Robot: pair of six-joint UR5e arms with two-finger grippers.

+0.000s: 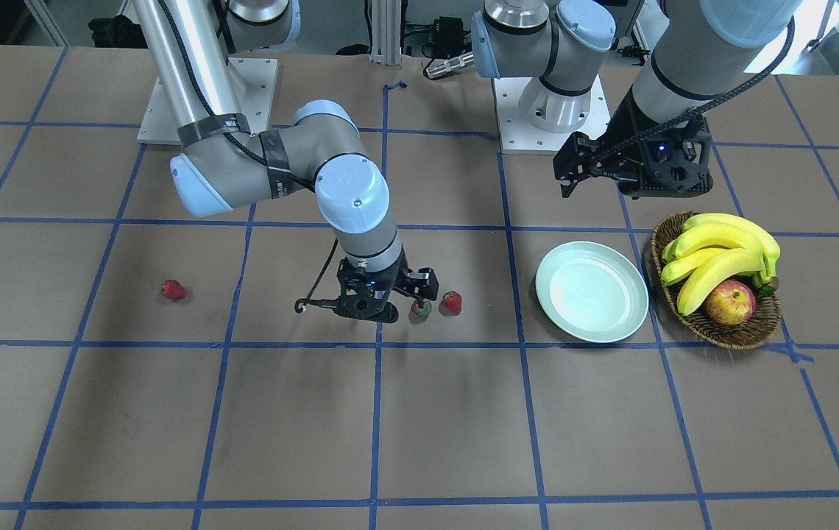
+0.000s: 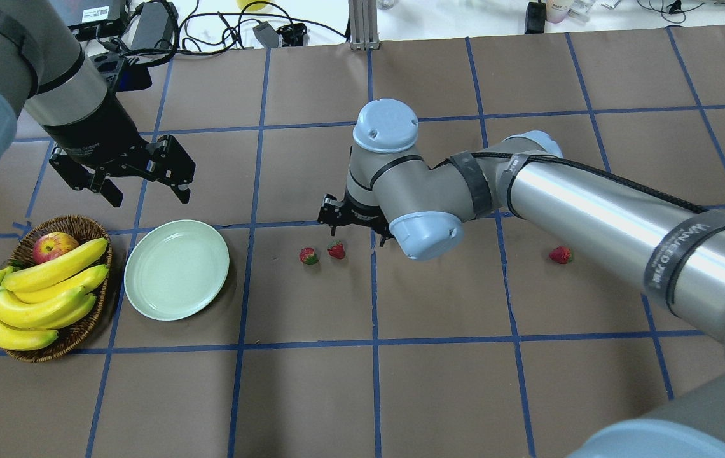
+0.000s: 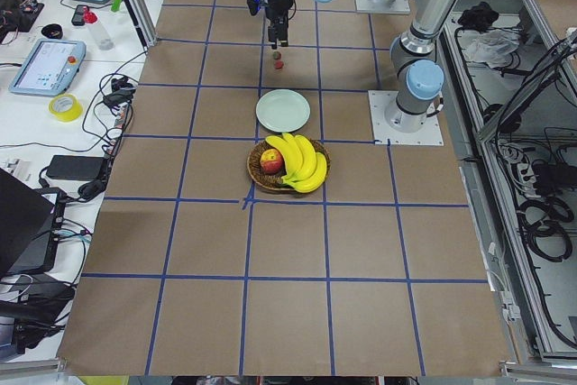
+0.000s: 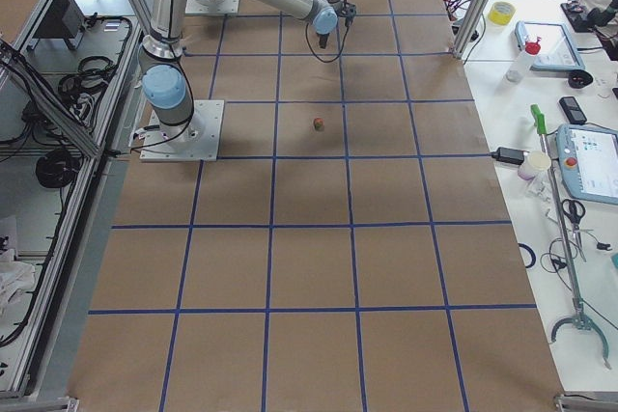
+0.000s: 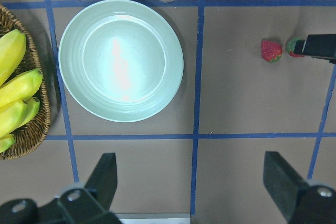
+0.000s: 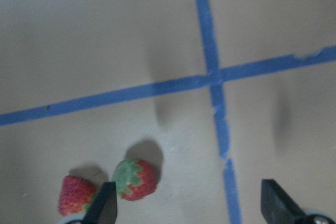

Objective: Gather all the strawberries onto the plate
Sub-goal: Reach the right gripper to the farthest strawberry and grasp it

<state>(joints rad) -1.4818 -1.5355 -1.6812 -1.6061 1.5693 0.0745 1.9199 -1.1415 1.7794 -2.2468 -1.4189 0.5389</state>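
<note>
Three small red strawberries lie on the brown table. Two sit side by side near the middle. The third lies alone far to the right, and also shows in the front view. The pale green plate is empty. My right gripper is open and low over the table by the pair. In the right wrist view the green-capped strawberry lies just inside one fingertip, and the other strawberry lies outside it. My left gripper is open and empty above the plate's far edge.
A brown wicker basket with bananas and an apple stands just left of the plate. Blue tape lines grid the table. The right arm's long links stretch over the table's right half, above the lone strawberry.
</note>
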